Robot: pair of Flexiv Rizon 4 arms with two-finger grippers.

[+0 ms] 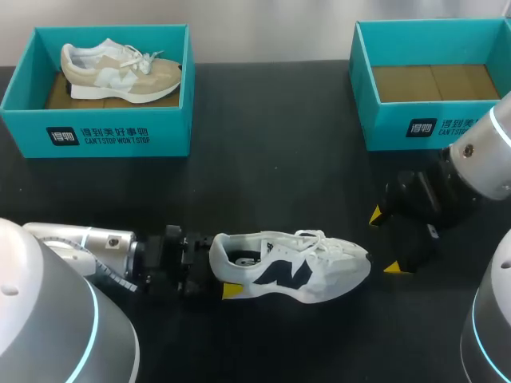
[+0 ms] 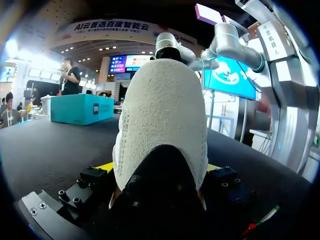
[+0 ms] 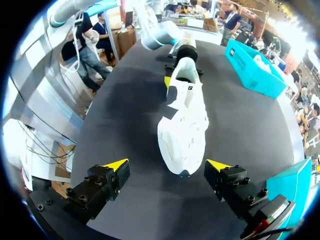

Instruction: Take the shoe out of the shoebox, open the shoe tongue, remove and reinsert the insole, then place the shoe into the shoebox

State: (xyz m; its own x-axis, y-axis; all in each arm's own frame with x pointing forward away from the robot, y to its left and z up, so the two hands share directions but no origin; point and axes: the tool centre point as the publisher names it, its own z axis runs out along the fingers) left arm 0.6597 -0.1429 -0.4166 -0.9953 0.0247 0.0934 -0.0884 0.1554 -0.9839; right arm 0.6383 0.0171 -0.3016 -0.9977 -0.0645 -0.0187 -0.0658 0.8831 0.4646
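an exhibition hall, with a robot demo stand. a hanging banner [image 2: 107,27] and bright screen [image 2: 131,63] show beyond the black table [image 1: 263,120].

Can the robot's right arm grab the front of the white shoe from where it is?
Probably yes. The right gripper is open just beyond the toe of the white shoe, with only bare table between them. The left gripper holds the heel, well away from the toe.

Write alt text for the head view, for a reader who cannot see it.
A white shoe on a black table, heel gripped by the left gripper, the open right gripper just past its toe. Behind stand two teal boxes: the left box holds a beige shoe, the right box none.
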